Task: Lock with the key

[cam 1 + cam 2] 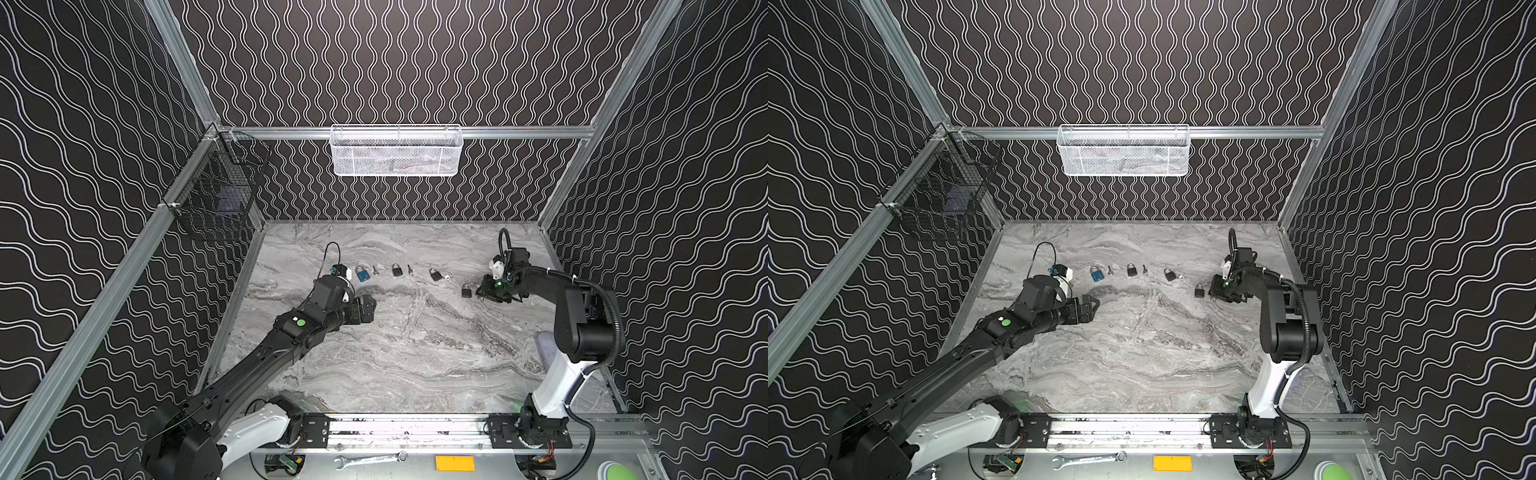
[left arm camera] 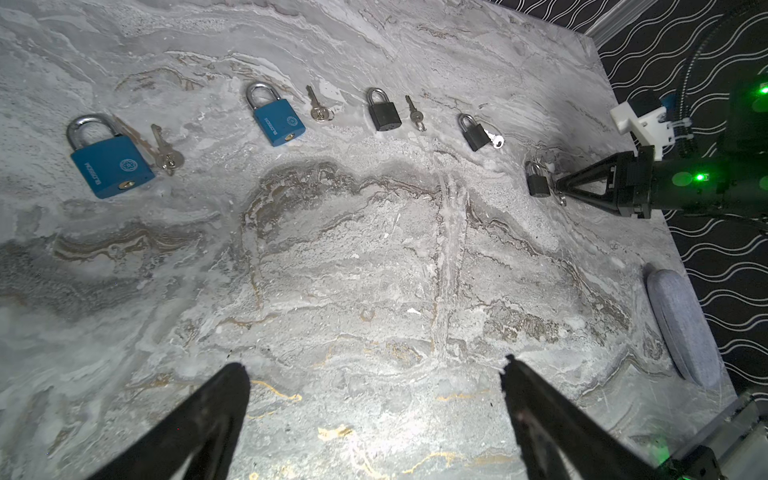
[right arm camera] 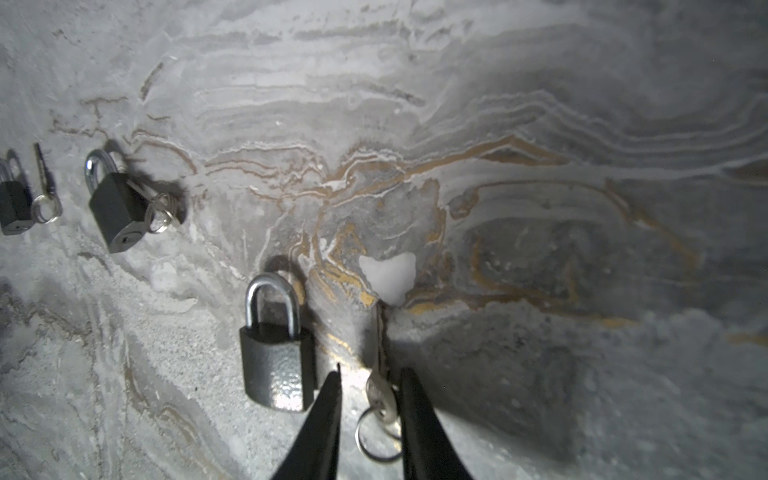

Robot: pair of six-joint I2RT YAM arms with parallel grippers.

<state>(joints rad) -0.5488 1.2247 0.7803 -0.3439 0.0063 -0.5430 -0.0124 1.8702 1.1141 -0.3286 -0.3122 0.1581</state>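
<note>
Now our right tool (image 3: pixel 372 368), narrowly parted, straddles the key (image 3: pixel 380 395) beside its padlock (image 3: pixel 277 365), opening, seemingly having just let it go; left tool (image 2: pixel 374 361) hangs wide open, empty.

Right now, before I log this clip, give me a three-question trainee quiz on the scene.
1. True or false: the left gripper is shut.
2. What lies between the right gripper's tips? A) coin B) key C) screw
3. How many black padlocks lie on the table?
Key: 1 false; 2 B; 3 three.
</note>
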